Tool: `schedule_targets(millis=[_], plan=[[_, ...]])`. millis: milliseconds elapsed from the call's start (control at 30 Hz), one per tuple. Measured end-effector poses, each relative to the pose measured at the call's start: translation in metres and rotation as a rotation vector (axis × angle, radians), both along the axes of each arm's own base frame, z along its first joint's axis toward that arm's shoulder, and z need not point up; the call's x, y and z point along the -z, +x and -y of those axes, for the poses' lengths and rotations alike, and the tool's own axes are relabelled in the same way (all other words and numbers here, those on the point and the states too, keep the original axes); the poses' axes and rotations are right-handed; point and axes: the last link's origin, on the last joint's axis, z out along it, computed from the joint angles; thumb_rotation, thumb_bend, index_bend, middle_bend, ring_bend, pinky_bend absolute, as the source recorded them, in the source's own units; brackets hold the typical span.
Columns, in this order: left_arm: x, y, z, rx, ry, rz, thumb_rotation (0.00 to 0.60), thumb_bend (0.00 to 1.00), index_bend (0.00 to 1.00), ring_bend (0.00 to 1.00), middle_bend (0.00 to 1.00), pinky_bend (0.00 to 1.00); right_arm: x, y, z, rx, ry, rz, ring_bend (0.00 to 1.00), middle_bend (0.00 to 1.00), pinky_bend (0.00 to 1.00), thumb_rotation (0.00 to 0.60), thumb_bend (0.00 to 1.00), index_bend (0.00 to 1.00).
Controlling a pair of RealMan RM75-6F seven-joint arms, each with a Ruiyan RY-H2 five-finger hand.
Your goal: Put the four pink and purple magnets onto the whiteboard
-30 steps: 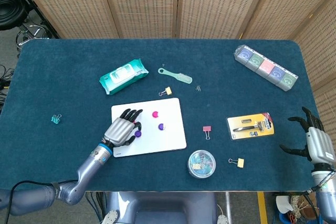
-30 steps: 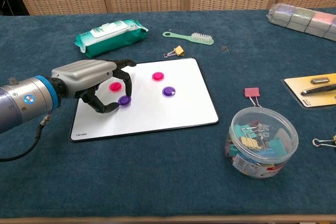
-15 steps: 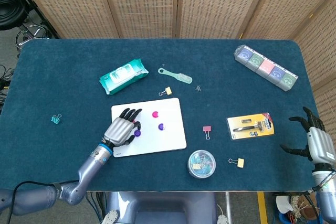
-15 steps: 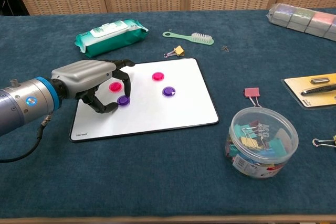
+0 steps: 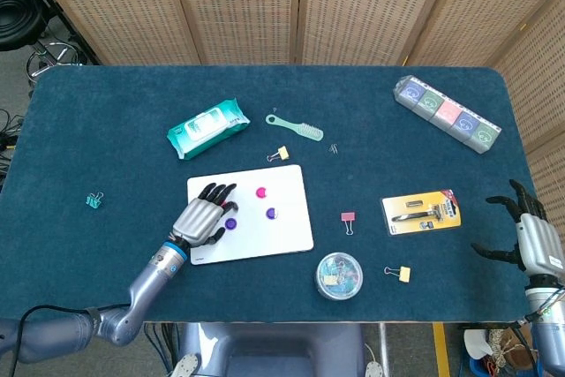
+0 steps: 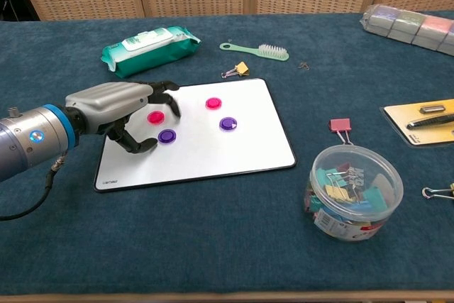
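My left hand has just let go the purple magnet; fingers apart, all four now sit on the whiteboard

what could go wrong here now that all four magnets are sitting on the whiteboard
The left hand hovers over the whiteboard with curled fingers right beside the nearest purple magnet and the pink magnet. Pulling back low might drag or knock either one across the board. A snagged finger could perhaps also shift the board itself, nudging the other pink magnet and other purple magnet.
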Motion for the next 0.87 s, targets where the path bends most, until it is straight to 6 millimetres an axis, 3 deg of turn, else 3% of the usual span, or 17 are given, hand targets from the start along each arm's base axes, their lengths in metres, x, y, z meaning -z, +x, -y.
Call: schedule_targets(millis=[100,333,467,600,733,867], plan=[[-0.009,0.001,-0.001,-0.001,0.011,0.032,0.6,0.4,0.0,0.0,0.0,0.0,0.0,0.001,0.0,-0.002,0.001,-0.001,0.0,0.0,0.0,0.6,0.05,0.27],[-0.044,-0.002,-0.006,-0.001,0.085,0.106,0.6,0.3,0.0,0.0,0.0,0.0,0.002,0.003,-0.001,-0.014,0.004,0.0,0.0,0.0,0.0,0.6,0.05,0.26],[-0.063,-0.009,-0.005,0.0,0.132,0.118,0.6,0.19,0.0,0.0,0.0,0.0,0.004,0.005,-0.002,-0.026,0.006,0.002,0.0,0.0,0.0,0.6,0.01,0.22],[-0.096,-0.029,0.002,-0.023,0.219,0.115,0.6,0.05,0.0,0.0,0.0,0.0,0.004,0.007,-0.002,-0.053,-0.007,-0.042,0.0,0.0,0.0,0.6,0.0,0.09],[-0.132,-0.061,0.018,-0.082,0.325,0.091,0.6,0.02,0.0,0.0,0.0,0.0,0.004,0.008,-0.003,-0.087,-0.054,-0.134,0.0,0.0,0.0,0.6,0.0,0.01],[-0.16,-0.091,0.042,-0.16,0.404,0.07,0.6,0.01,0.0,0.0,0.0,0.0,0.005,0.008,-0.004,-0.114,-0.099,-0.222,0.0,0.0,0.0,0.6,0.0,0.0]])
